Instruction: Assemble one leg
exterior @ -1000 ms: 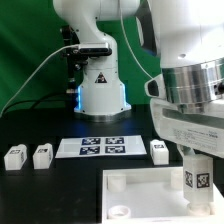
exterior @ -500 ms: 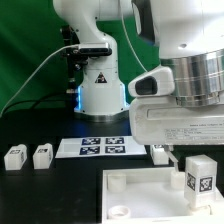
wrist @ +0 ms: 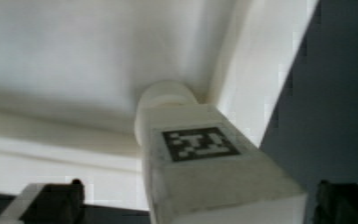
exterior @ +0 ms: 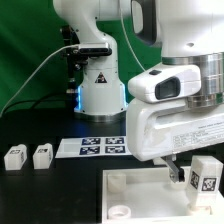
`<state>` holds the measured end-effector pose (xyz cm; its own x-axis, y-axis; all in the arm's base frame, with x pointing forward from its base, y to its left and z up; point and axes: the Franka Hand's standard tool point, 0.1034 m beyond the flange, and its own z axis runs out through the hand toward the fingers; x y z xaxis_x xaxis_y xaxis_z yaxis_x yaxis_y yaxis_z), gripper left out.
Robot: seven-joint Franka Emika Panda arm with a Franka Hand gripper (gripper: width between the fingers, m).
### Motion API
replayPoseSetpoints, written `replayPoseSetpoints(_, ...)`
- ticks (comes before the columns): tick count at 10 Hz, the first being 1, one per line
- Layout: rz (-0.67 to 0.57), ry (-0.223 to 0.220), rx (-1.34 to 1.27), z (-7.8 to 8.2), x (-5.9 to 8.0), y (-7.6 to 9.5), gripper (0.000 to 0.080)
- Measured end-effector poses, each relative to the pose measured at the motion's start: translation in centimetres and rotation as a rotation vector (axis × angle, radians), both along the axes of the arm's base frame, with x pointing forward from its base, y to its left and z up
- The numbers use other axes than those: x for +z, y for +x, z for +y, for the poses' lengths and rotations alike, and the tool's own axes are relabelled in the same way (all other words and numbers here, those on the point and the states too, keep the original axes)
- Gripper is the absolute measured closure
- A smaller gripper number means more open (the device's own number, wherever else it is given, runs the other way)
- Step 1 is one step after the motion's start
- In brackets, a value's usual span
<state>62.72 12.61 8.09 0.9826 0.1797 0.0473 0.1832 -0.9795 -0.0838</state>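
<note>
The leg [exterior: 205,181] stands upright at the near right corner of the large white square piece [exterior: 140,192], its marker tag facing the near side. The end effector [wrist: 197,204] hangs over it with its fingers [wrist: 51,201] apart, one on either side of the leg, not clamped on it. Two more legs [exterior: 27,157] sit on the black counter [exterior: 45,198] at the left, beside the marker board [exterior: 100,146].

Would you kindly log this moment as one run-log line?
gripper: around the leg, grip unclear | leg: at white tray piece | two spare legs: on table
</note>
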Motion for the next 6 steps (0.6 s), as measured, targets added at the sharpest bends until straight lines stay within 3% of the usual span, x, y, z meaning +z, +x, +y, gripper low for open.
replayPoseSetpoints(2,0.009,0.008,-0.087,0.07,-0.01,-0.02,0.0416)
replayPoseSetpoints(3,0.022,0.017,-0.208,0.12,-0.01,-0.03,0.0416)
replayPoseSetpoints(4,0.030,0.016,-0.299,-0.19,-0.06,0.00,0.0491)
replayPoseSetpoints(6,0.053,0.029,-0.513,-0.17,-0.10,-0.04,0.0492)
